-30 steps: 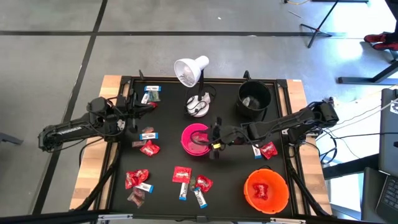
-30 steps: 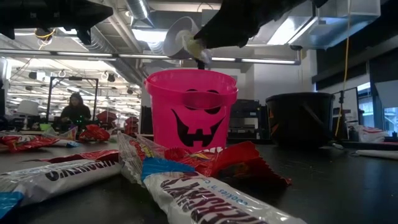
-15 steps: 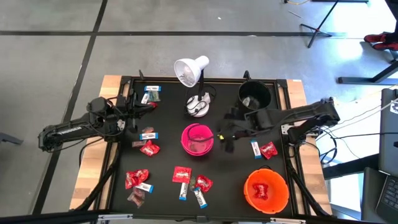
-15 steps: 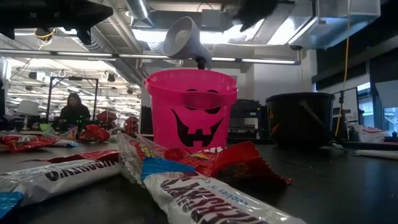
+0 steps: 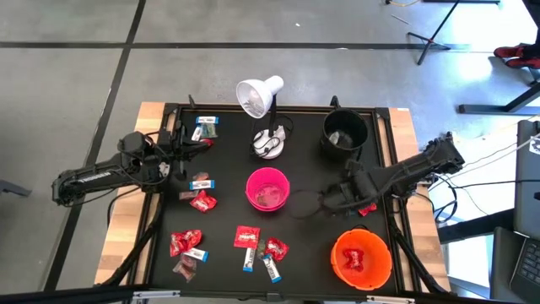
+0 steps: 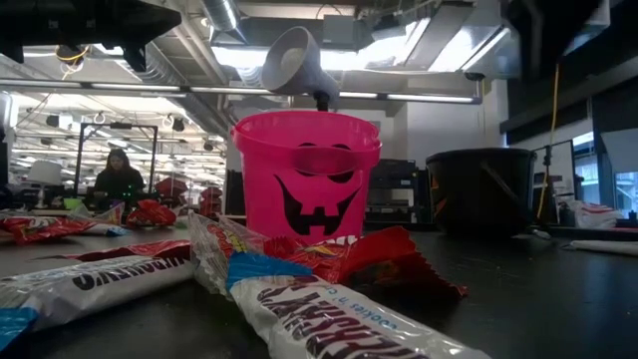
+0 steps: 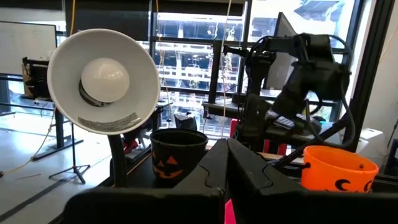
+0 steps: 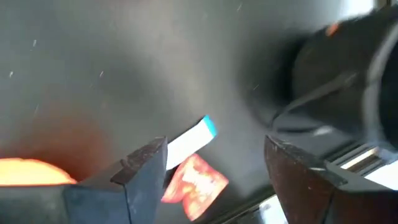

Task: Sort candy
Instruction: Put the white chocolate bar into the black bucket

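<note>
A: While the pink bucket [image 6: 305, 175] shows its black jack-o'-lantern face plainly in the low view, can you read any of the candy [image 6: 329, 324] wrappers?

B: Only partly. The white bar nearest the camera has large dark lettering, cut off by the frame, and beside it small words that look like "cookies"; I can't make out the whole name. A second white bar [image 6: 95, 284] on the near left also carries big dark letters, too slanted to read.

A: Where does the rest of the candy lie?

B: Scattered on the black table [image 5: 312, 245]. Red packets [image 5: 185, 241] and white-and-blue bars sit in front of the pink bucket and toward the left arm's side, one bar [image 5: 204, 122] is at the far left corner, some pieces lie inside the pink bucket, and red ones sit in the orange bowl [image 5: 361, 257].

A: And the grippers?

B: The right gripper [image 5: 310, 203] hangs over two pieces of candy on the table, its fingers [image 8: 140, 180] spread wide and holding nothing. Its wrist view shows a white-and-blue bar [image 8: 189, 140] touching a red packet [image 8: 196, 180]; from above the arm mostly hides them. The left gripper [image 5: 187, 145] waits near the far left, fingers pressed together, empty.

A: Anything else unclear?

B: The black bucket [image 5: 344, 133] holds something pale I can't identify.
</note>
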Available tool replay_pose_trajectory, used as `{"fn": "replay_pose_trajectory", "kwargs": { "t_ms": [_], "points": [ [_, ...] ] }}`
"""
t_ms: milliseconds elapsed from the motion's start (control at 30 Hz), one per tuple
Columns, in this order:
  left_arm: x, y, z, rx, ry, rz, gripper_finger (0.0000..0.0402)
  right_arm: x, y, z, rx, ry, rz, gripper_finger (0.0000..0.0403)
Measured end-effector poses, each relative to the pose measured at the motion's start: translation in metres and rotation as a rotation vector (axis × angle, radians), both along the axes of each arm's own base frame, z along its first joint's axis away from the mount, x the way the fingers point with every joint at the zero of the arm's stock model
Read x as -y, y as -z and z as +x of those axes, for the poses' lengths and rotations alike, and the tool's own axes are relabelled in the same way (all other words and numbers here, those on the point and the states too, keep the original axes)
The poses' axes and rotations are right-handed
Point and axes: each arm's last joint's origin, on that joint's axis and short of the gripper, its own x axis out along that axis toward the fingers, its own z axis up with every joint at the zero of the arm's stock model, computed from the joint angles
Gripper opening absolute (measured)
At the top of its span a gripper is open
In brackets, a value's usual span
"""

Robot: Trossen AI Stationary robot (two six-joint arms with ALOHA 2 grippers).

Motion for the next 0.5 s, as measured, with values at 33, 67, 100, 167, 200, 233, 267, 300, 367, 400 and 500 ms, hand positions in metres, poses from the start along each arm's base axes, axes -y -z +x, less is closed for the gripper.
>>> {"fn": "replay_pose_trajectory", "kwargs": {
  "t_ms": [33,67,100,167,200,233,267,300,367,400,500],
  "points": [
    [0.0,0.0,0.0,0.0,0.0,0.0,0.0001,0.001,0.003,-0.004,-0.005,0.02,0.013,0.0263],
    [0.0,0.0,0.0,0.0,0.0,0.0,0.0001,0.003,0.006,-0.008,-0.006,0.043,0.026,0.0263],
    [0.0,0.0,0.0,0.0,0.001,0.0,0.0001,0.005,0.009,-0.013,-0.001,0.069,0.04,0.0263],
    [0.0,0.0,0.0,0.0,0.001,0.0,0.0001,0.011,0.013,-0.026,0.026,0.113,0.064,0.0263],
    [0.0,0.0,0.0,0.0,0.001,0.0,0.0001,0.014,0.016,-0.032,0.044,0.139,0.077,0.0263],
    [0.0,0.0,0.0,0.0,0.0,0.0,0.0001,0.018,0.019,-0.04,0.063,0.175,0.094,0.0263],
    [0.0,0.0,0.0,0.0,0.0,0.0,0.0002,0.021,0.022,-0.048,0.086,0.209,0.108,0.0263],
    [0.0,0.0,0.0,0.0,0.001,0.0,0.0001,0.024,0.026,-0.057,0.118,0.247,0.126,0.0263],
    [0.0,0.0,0.0,0.0,0.0,0.0,0.0002,0.03,0.036,-0.072,0.17,0.325,0.152,0.0263],
    [0.0,0.0,0.0,0.0,0.001,0.0,0.0001,0.033,0.042,-0.079,0.192,0.365,0.164,0.0263],
    [0.0,0.0,0.0,-0.001,0.0,0.0,0.0001,0.039,0.066,-0.094,0.229,0.476,0.188,0.0263]
  ]
}}
